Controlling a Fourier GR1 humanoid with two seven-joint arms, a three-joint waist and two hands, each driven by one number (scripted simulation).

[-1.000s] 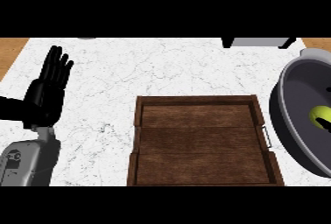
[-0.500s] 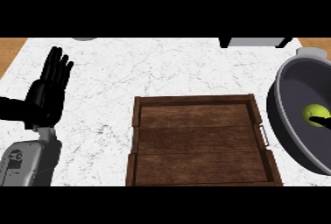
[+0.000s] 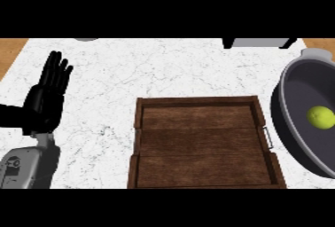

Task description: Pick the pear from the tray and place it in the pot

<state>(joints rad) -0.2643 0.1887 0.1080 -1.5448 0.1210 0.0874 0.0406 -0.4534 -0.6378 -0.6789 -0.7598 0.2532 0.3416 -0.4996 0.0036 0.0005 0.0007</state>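
The pear, a small yellow-green fruit, lies inside the pot, resting on its dark inner floor towards the right edge of the view, clear of the near wall. The pot is a wide grey vessel cut off by the right edge; a pale grey lug handle juts from its far rim. Just beside the pot's left wall sits the wooden tray, a dark brown rectangle of planks with raised sides and a small metal handle on the side that faces the pot; nothing lies in it. Both stand on the white marbled bench. Well apart from the tray, at the left of the view, the left robot hand is held upright with its fingers straight and pointing away from the robot, holding nothing, its grey forearm coming in from the lower left corner. At the bench's far edge a grey object on black legs is partly in view, and brown wood shows past the bench's far left corner.
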